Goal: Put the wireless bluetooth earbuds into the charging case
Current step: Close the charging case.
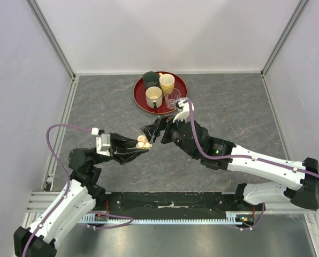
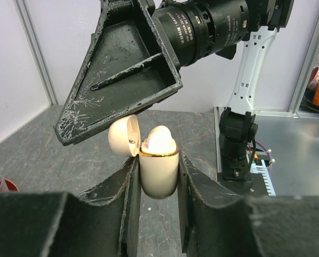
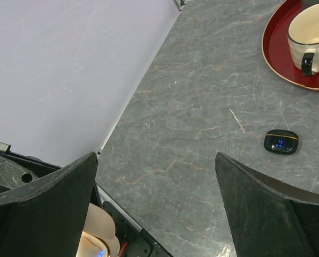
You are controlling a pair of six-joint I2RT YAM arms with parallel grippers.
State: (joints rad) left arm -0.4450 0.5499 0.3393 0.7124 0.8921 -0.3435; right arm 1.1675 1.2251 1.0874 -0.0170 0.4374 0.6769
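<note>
One cream-white earbud (image 2: 160, 140) seems already seated in the open charging case (image 2: 159, 167), mid-frame, clamped in our left gripper (image 2: 158, 179), while our right gripper (image 3: 157, 214) stands wide apart, empty; we judge mostly closing the lid (image 2: 122, 137) remains.

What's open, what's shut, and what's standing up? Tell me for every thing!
cream case: lid open, upright, held by the left gripper
left gripper: shut on the cream case
right gripper: wide open, holding nothing
white earbud: tucked in the cream case
black case: shut, lying on the table, blue light on
cups: upright on the red tray
</note>
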